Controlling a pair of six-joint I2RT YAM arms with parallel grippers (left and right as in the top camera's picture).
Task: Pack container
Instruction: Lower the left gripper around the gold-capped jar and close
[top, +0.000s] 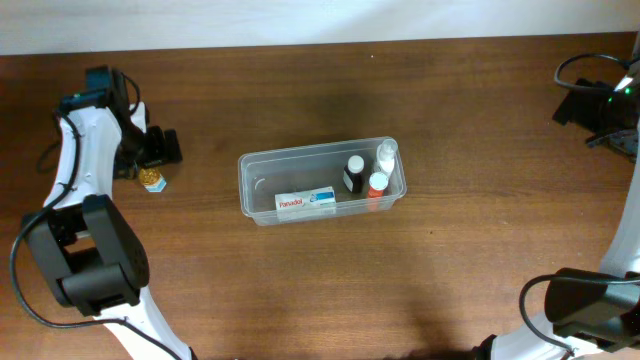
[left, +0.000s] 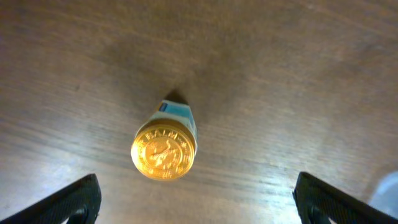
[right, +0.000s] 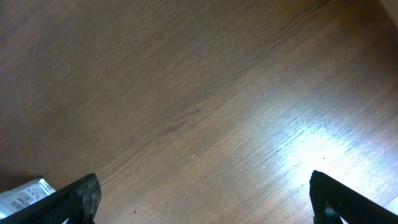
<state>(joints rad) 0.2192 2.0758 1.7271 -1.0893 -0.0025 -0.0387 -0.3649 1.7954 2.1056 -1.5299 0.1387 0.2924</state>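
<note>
The clear plastic container (top: 256, 170) stands at the table's middle. It holds a Panadol box (top: 305, 202), a black bottle (top: 354, 173), a white bottle (top: 386, 155) and a white-capped orange-red bottle (top: 377, 185). A small gold-lidded balm jar (top: 153, 181) stands on the table left of the container. It also shows in the left wrist view (left: 163, 150). My left gripper (top: 158, 150) is open and empty just behind the jar, which sits ahead of the fingers (left: 199, 205). My right gripper (top: 583, 103) is open and empty at the far right, over bare wood (right: 202, 202).
My right gripper and its cables hang over the table's back right corner. A white printed packet edge (right: 22, 194) shows at the lower left of the right wrist view. A pale wall runs along the table's back edge.
</note>
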